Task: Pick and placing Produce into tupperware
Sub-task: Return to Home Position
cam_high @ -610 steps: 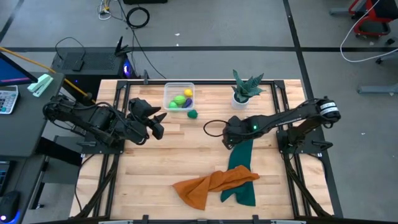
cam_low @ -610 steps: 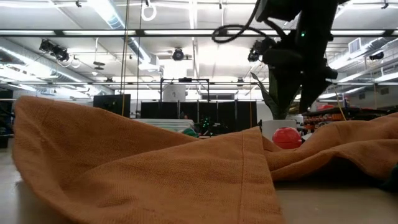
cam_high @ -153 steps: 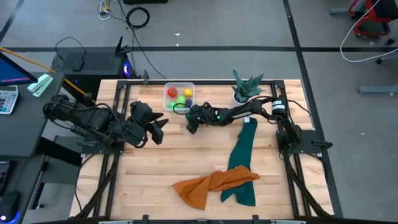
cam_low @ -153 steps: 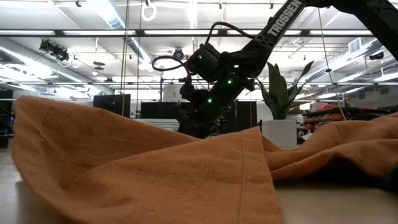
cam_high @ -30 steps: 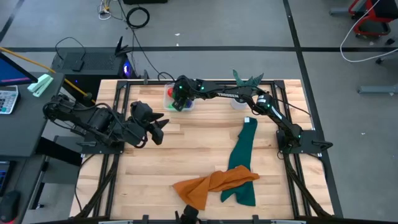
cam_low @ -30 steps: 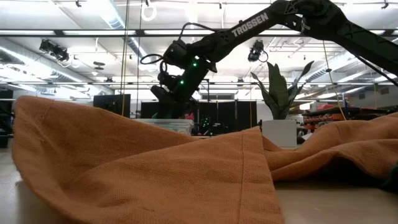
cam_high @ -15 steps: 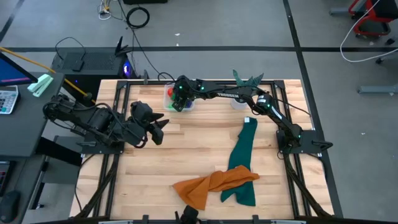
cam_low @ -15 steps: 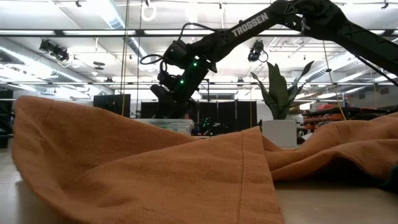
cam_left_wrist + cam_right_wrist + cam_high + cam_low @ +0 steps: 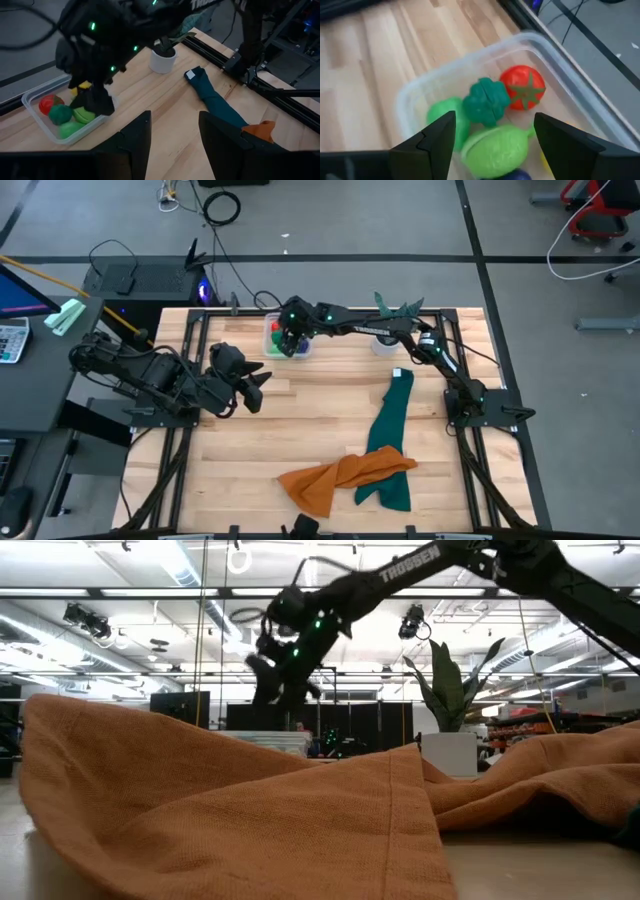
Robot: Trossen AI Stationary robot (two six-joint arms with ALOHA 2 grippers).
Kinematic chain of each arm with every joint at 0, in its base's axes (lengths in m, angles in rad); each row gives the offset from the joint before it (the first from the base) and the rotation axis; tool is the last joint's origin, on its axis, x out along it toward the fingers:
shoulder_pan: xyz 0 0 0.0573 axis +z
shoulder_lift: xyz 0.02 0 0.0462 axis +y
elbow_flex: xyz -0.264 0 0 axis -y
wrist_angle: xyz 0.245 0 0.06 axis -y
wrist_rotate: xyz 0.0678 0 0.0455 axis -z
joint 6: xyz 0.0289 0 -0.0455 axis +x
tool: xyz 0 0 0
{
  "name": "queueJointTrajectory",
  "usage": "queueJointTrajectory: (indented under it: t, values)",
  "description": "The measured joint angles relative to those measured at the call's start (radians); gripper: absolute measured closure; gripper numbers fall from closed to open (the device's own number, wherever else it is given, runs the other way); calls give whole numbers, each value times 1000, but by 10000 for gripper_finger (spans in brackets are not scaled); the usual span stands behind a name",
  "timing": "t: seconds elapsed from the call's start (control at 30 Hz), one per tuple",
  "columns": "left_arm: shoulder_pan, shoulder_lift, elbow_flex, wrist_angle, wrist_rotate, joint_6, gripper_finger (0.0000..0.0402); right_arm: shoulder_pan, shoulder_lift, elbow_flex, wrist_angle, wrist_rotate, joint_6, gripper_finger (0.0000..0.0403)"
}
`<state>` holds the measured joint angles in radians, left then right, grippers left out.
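The clear square tupperware (image 9: 540, 42) sits near the table's far edge (image 9: 268, 340). Inside it lie the red piece (image 9: 522, 89), the dark green piece (image 9: 486, 102), two light green pieces (image 9: 497, 147) (image 9: 447, 112), a purple one (image 9: 515, 175) and a yellow one (image 9: 546, 160). My right gripper (image 9: 495, 125) hangs open above the tupperware (image 9: 292, 338), clear of it in the low view (image 9: 285, 685). My left gripper (image 9: 258, 380) waits open over the table's left side (image 9: 172, 130), pointing toward the middle of the table.
A spiky potted plant in a white pot (image 9: 392, 322) stands right of the tupperware. A dark green cloth (image 9: 390, 430) runs down the right half of the table, and an orange cloth (image 9: 335, 475) lies bunched at the near edge, filling the low view's foreground (image 9: 250, 810).
My right gripper has moved across from over the table's right half to above the tupperware, turning as it went. The tupperware and the produce in it have stayed put.
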<state>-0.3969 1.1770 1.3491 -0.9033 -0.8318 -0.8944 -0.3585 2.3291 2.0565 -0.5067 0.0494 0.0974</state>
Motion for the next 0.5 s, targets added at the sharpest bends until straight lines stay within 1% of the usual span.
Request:
queueJointTrajectory:
  t: [0.1, 0.2, 0.33, 0.5]
  values:
    - [0, 0, 0, -1, 0, 0, 230, 2, -45, 1, -45, -6, -1, 177]
    - [0, 0, 0, -1, 0, 0, 230, 4, -99, 1, -130, -43, 13, 188]
    - [0, 0, 0, 1, 0, 16, 230, 12, -178, 1, -295, -102, 28, 212]
    - [0, 0, 0, 1, 0, 19, 230, 39, -275, 1, -493, -145, -37, 247]
